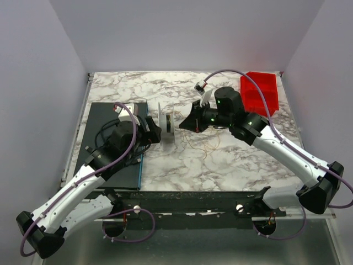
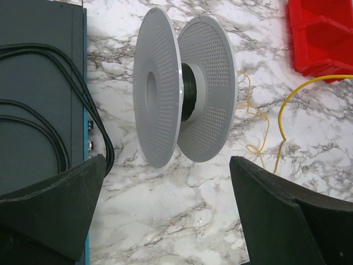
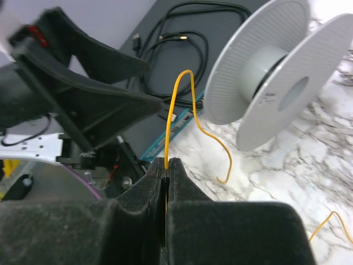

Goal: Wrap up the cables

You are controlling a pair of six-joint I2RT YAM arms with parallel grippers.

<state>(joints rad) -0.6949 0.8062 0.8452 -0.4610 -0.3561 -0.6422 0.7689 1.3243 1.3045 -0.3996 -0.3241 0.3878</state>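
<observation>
A thin yellow wire lies in loose loops on the marble table, right of an empty grey spool that stands on edge. My right gripper is shut on the wire's end, which arches up and curls down toward the spool. In the top view the right gripper hovers just right of the spool. My left gripper is open and empty, just short of the spool, with wire loops beyond it. In the top view the left gripper is at the spool's left.
A dark mat with black cords lies on the left of the table. A red bin stands at the back right. The table's near edge runs in front of the arm bases.
</observation>
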